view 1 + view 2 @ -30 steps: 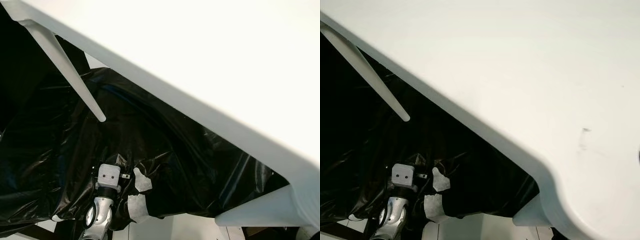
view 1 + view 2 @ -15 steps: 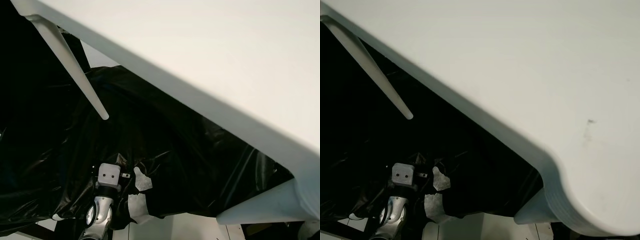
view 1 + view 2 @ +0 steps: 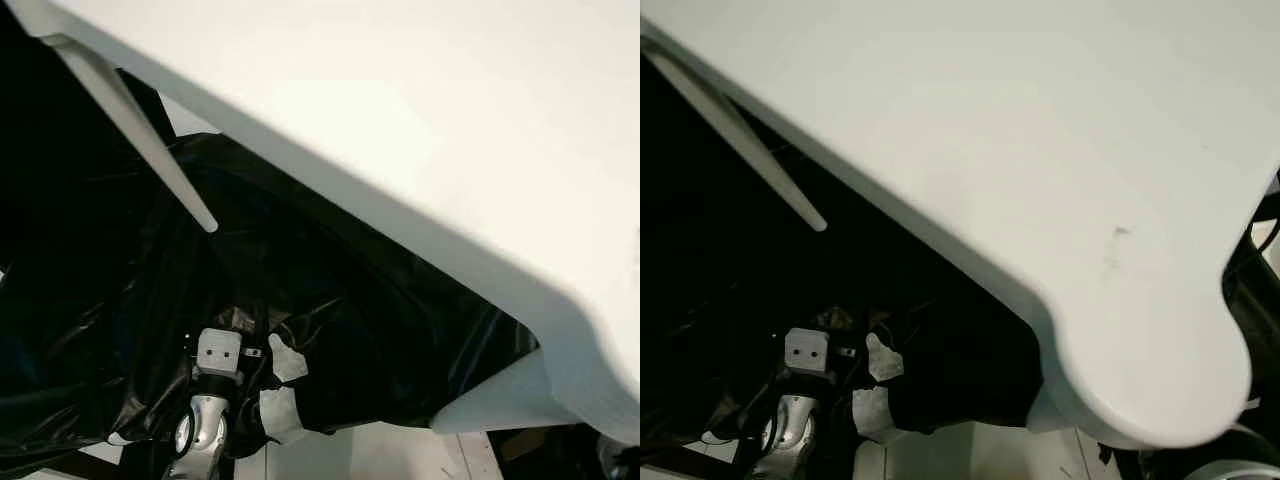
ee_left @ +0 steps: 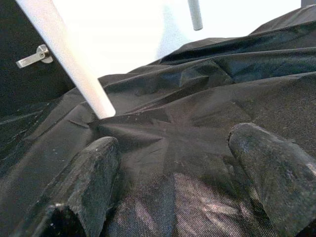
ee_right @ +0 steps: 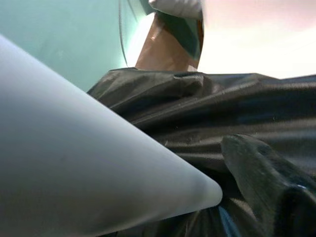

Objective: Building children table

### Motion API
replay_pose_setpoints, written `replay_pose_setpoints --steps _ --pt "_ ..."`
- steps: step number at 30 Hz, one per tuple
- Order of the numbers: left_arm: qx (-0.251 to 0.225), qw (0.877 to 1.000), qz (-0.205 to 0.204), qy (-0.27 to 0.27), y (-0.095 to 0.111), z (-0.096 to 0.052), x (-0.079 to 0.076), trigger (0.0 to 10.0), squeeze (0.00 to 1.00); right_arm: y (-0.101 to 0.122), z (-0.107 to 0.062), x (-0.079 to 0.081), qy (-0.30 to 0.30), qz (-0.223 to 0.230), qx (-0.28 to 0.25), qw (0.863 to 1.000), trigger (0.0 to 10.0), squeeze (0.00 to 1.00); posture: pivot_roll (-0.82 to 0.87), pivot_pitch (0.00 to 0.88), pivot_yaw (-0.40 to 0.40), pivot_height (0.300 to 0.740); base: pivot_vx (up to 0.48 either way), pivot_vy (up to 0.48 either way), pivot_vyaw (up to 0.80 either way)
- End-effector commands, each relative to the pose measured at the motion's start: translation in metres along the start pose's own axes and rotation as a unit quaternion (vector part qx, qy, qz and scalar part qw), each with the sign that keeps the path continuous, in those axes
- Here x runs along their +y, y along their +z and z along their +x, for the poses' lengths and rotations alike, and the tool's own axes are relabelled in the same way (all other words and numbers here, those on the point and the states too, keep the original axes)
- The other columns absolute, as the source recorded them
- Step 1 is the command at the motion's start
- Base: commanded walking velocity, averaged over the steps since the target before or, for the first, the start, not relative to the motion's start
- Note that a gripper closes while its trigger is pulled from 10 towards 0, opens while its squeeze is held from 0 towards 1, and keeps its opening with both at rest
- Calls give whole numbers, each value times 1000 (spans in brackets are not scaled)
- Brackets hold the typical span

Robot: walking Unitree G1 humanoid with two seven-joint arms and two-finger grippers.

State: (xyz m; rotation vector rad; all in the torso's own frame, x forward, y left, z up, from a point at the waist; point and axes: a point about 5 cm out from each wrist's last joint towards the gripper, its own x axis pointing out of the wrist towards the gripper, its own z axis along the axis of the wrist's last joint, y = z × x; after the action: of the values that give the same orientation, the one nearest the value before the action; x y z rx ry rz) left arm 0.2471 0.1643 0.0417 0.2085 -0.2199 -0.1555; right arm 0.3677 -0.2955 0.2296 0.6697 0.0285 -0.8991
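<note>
Left arm (image 3: 205, 425): silver forearm rising from the lower edge of the head views, ending in a pale square wrist block (image 3: 218, 352). Left gripper (image 4: 173, 168): seen along its own axis in the wrist view, its two black fingers (image 4: 91, 180) spread wide apart with nothing between them. Right gripper: one black finger (image 5: 266, 185) visible in its wrist view; the opposing finger is hidden, so the spread cannot be judged.

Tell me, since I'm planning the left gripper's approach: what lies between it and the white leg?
In the left wrist view, only crumpled black sheet lies between the open left gripper and the leg.
</note>
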Motion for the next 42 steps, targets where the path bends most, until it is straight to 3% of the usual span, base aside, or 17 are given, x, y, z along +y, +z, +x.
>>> replay_pose_setpoints --steps 1,8,12,14,16,21,23,32,38,42 --pt "50 999 -9 -13 -15 -14 -6 10000 0 10 -2 10 6 7 -12 1000 10000 0 71 0 16 740 0 0 0" --pt "45 999 -8 -15 -12 -15 -9 10000 0 9 -5 17 16 -7 -14 1000 10000 0 74 0 8 740 0 0 0" --pt "43 999 -8 -17 -11 -15 -10 10000 0 -2 -8 13 24 -48 -14 998 10000 0 73 0 7 740 0 0 0" --pt "41 999 -7 -17 -10 -14 -10 10000 0 -8 -14 17 70 -156 -55 984 10000 0 72 0 8 740 0 0 0" --pt "40 999 -7 -17 -9 -13 -10 10000 0 -12 -16 12 68 -187 -71 978 10000 0 67 0 10 740 0 0 0" --pt "38 999 -7 -17 -7 -12 -10 10000 0 -18 -18 1 53 -216 -90 971 10000 0 67 0 10 740 0 0 0" --pt "36 999 -8 -23 -6 -10 -12 10000 0 -12 -17 -10 31 -227 -118 966 10000 0 52 0 23 740 0 0 0" --pt "31 999 -6 -23 -3 -5 -10 10000 0 -2 -17 -9 40 -235 -120 964 10000 0 52 0 28 740 0 0 0" --pt "26 999 -7 -23 -1 -4 -10 10000 0 -20 -30 0 95 -281 -109 949 10000 0 56 0 24 740 0 0 0" --pt "27 999 -8 -22 -1 -3 -10 10000 0 -34 -39 9 160 -352 -111 916 10000 0 54 0 26 740 0 0 0"
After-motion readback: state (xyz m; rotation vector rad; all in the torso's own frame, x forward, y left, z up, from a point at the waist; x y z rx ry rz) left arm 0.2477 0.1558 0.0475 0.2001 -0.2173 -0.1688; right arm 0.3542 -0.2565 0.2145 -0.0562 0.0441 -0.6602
